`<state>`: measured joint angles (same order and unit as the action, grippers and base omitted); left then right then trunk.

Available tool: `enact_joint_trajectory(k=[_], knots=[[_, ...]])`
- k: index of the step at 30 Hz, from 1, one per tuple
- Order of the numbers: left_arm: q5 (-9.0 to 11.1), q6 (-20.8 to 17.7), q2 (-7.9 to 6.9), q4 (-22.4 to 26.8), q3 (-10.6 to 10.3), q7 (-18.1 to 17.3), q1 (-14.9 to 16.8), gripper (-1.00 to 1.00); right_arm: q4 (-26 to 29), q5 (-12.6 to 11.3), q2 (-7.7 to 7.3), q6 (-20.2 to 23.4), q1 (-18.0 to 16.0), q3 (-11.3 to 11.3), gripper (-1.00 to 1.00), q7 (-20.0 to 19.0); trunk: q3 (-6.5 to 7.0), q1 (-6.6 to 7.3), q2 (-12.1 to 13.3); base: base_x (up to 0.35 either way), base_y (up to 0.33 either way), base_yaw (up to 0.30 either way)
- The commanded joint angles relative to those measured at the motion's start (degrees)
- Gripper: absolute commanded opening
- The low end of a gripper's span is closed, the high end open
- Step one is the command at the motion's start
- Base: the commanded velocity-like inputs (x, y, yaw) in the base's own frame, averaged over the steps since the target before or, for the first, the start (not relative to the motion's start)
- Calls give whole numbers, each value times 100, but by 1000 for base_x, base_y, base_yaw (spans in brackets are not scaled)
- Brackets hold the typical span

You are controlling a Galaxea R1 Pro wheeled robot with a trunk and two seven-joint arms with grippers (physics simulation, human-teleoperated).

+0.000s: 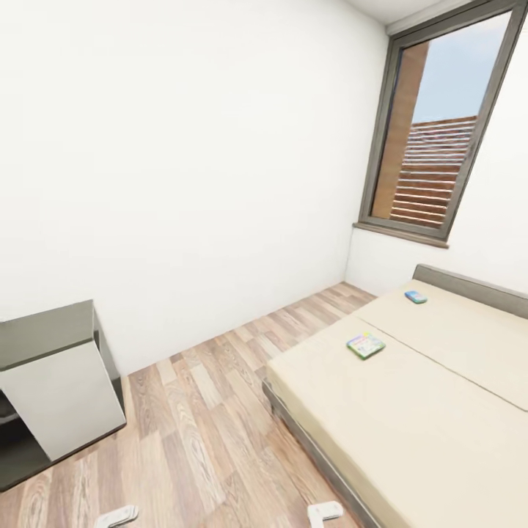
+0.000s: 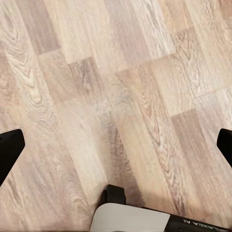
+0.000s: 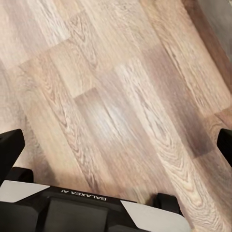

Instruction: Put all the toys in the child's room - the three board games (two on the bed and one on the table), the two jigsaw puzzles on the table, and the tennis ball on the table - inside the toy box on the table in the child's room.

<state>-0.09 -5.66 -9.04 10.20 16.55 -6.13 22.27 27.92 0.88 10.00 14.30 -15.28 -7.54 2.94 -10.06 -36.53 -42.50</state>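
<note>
1. Where the white wall meets the wood-plank floor [image 1: 213, 411], a low wide bed [image 1: 411, 425] with a beige mattress and a grey frame fills the right side of the child's room, its low grey headboard [image 1: 469, 286] under a tall dark-framed window [image 1: 440, 125].
2. Two board games lie on the mattress, well apart from each other: a green-edged pastel multicolour box [image 1: 365, 345] near the middle of the bed's floor-side edge, and a smaller blue box [image 1: 416, 297] close to the headboard.
3. At the left, a dark-grey cabinet [image 1: 51, 330] with a pale door [image 1: 62, 396] stands against the wall.
4. Two pale robot parts peek in at the bottom edge of the head view, too little to say more.
5. The left gripper [image 2: 116, 145] hangs over bare floor planks; its two black fingertips [image 2: 9, 147] sit at opposite edges of the wrist view, spread wide, with nothing between them.
6. The right gripper [image 3: 116, 145] likewise hangs over the planks, fingertips [image 3: 10, 147] far apart and grasping nothing.
</note>
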Motion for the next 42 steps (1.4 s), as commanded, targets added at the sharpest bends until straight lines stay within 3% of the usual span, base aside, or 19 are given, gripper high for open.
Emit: enact_joint_trajectory(k=[1,10,15,18,23,24,27,33,34,38,42], knots=[[-4,-38,6,10,41,-30,3,100,12,8,0,39,-1,-19,100,31,-11,-1,-7,0,0,274],[-9,-48,19,41,27,-44,3,100,54,-3,0,93,-11,-10,100,9,-36,-1,-7,0,0,274],[1,-216,-3,158,17,-228,40,100,307,-29,0,366,-79,-5,100,-6,-56,-1,-7,0,0,261],[5,-605,-20,426,16,-459,134,100,737,-48,0,850,-152,-3,100,-11,-73,-1,-7,0,0,238],[17,-1697,-33,1347,12,-949,282,100,1667,-72,0,1814,-225,17,100,-28,-103,-1,-7,0,0,224],[17,-1697,-33,1347,12,-949,282,100,1667,-72,0,1814,-225,17,100,-28,-109,-1,-7,0,0,218],[14,-2352,-21,2038,-8,-1228,320,100,2200,-104,0,2168,-240,33,100,-33,-129,-1,-7,0,0,214],[5,-3329,-22,3360,-27,-1558,334,100,2824,-227,0,2474,-254,46,100,-32,-165,-1,-7,0,0,176],[5,-3329,-22,3360,-27,-1558,334,100,2824,-227,0,2474,-254,46,100,-32,-170,-1,-7,0,0,119],[24,-3834,-47,4143,11,-1658,316,100,3230,-308,0,2593,-261,49,100,-31,-179,-1,-7,22,0,65],[33,-3984,-55,4473,16,-1719,310,100,3538,-329,0,2629,-263,50,100,-28,-183,-1,-7,129,0,26]])
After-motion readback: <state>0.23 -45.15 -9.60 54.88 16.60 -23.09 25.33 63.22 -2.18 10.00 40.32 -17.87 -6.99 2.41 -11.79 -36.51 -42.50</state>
